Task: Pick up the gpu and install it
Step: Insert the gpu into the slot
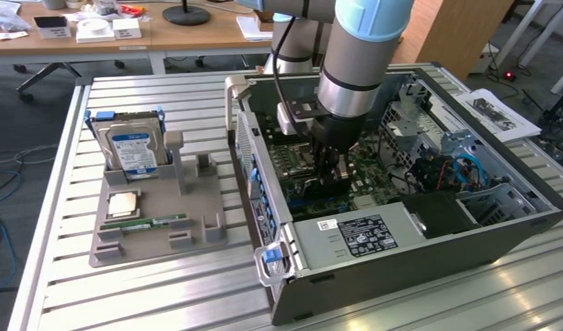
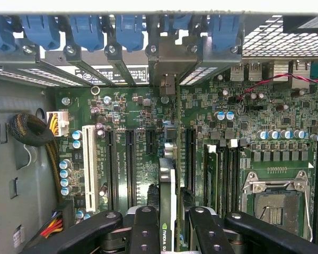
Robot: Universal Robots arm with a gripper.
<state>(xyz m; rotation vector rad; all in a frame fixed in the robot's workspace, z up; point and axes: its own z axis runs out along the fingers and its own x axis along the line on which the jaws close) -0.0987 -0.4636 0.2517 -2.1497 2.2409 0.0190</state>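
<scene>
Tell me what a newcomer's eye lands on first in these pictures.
First, the robot arm plunging into the open computer case, its claw shut on the gpu, held on edge over the motherboard slots. Next, the gray holder tray on the exterior view's left, with a blue-labelled hard drive standing upright in it and a RAM stick lying flat nearer the front.

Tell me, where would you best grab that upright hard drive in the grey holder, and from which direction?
Grip the hard drive by its two broad flat faces near the top edge, coming straight down from above. It stands upright in the grey holder, whose posts cover its lower part, so the upper half is what stands free. The blue side rails look narrower and probably less secure to pinch.
</scene>
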